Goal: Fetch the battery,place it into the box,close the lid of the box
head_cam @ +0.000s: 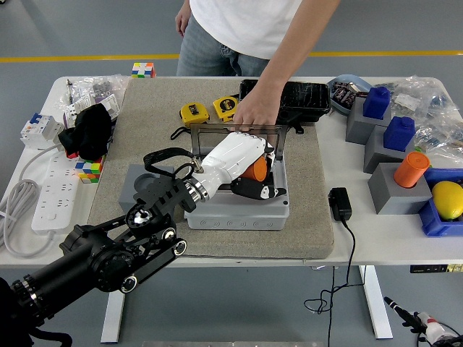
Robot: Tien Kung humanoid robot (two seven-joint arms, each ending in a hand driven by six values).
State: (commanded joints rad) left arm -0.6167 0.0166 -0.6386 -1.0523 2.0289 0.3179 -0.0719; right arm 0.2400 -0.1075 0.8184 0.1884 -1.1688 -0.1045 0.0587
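From the head view, you see the white table (376,238) with a tan mat (145,123) lying over its middle. On the mat sits the gray box (239,213), and its clear lid (233,132) stands up at the far side. A person stands at the far edge of the table, and the person's hand (255,112) rests on the top edge of that lid.

Your left hand (242,170) comes in from the near left on a black arm and reaches down into the box. Its white back faces up. The dark fingers (255,189) curl around the battery (256,169), an orange thing that shows just under the hand, inside the box. So the hand is holding the battery, and the battery is in the box. You cannot tell if the battery touches the box floor.

Far from the box on the mat lie two yellow tape measures (194,112), side by side, and a black case (302,97) to their right. On the left of the table you see a white power strip (54,191) and a small color cube (90,170). On the right stand gray blocks with blue bottles (398,133) and an orange cup (411,169). A black charger (339,203) lies near the mat's right edge.
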